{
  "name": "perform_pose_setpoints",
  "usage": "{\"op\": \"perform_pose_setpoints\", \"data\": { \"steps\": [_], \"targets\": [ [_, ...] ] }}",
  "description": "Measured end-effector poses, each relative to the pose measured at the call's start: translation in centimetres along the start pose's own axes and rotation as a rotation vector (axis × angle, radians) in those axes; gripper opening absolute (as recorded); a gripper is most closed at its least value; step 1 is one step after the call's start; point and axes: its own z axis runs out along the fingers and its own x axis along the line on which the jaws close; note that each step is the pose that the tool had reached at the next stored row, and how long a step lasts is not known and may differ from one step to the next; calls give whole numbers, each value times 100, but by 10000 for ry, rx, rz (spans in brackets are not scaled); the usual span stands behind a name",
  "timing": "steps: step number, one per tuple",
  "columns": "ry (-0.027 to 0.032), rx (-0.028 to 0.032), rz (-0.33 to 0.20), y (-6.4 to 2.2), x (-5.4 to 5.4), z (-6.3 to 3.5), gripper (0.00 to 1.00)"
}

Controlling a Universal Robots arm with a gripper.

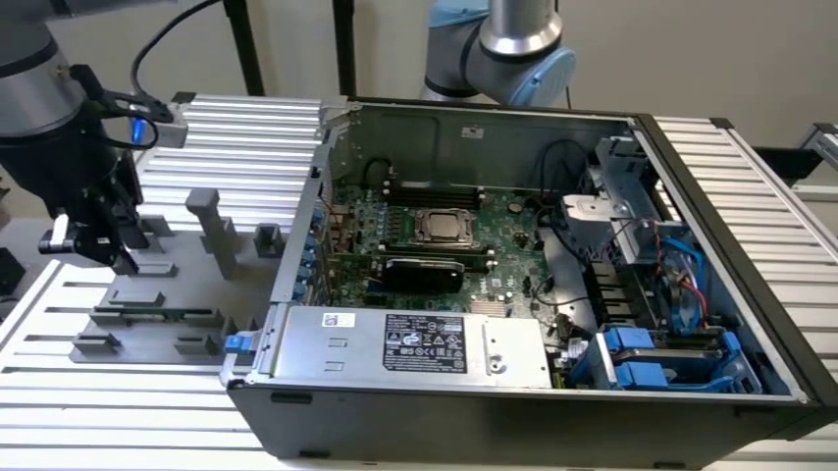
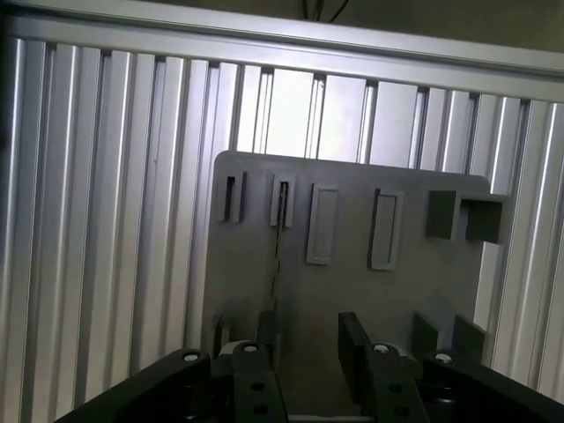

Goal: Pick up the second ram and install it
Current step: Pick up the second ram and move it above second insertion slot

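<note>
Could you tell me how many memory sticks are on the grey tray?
1. The memory stick stands on edge along the grey tray's front, seen from the exterior view.

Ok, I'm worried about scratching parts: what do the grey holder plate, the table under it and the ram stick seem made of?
The holder plate: even matte grey, no shine, probably plastic. The table: ribbed with a bright silvery sheen, likely aluminium profile. The second ram: thin green board, apparently circuit-board laminate.
</note>
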Motion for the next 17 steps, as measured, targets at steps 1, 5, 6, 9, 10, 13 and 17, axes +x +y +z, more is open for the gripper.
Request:
{"op": "perform_pose_setpoints", "data": {
  "steps": [1,5,6,9,10,13,17],
  "targets": [
    [1,-2,0,0,2,17,100],
    [1,-1,-1,1,21,90,100],
    [1,-1,1,2,28,108,100],
    [0,0,19,4,41,163,100],
    [0,1,36,4,42,182,100],
    [0,3,218,3,45,235,100],
    [-2,13,654,2,47,309,100]
  ]
}}
